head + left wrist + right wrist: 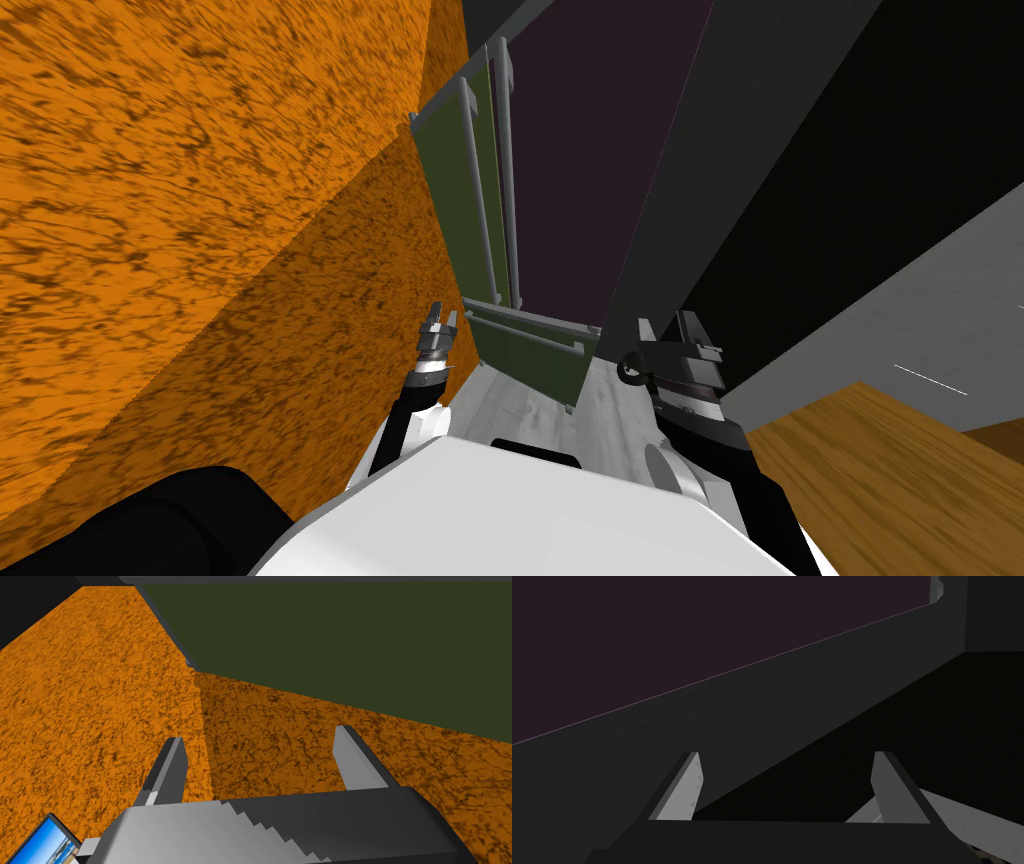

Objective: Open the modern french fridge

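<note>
Left claw and right claw, fingers apart, near green fridge

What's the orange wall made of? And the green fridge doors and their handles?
Orange wall: mottled dark veins, maybe plaster or stone. Fridge doors: flat matte dark green, no shine, material unclear. Handles: plain grey bars, possibly metal.

Uneven light on orange wall, dim right wrist view, wide-lens splay.
</note>
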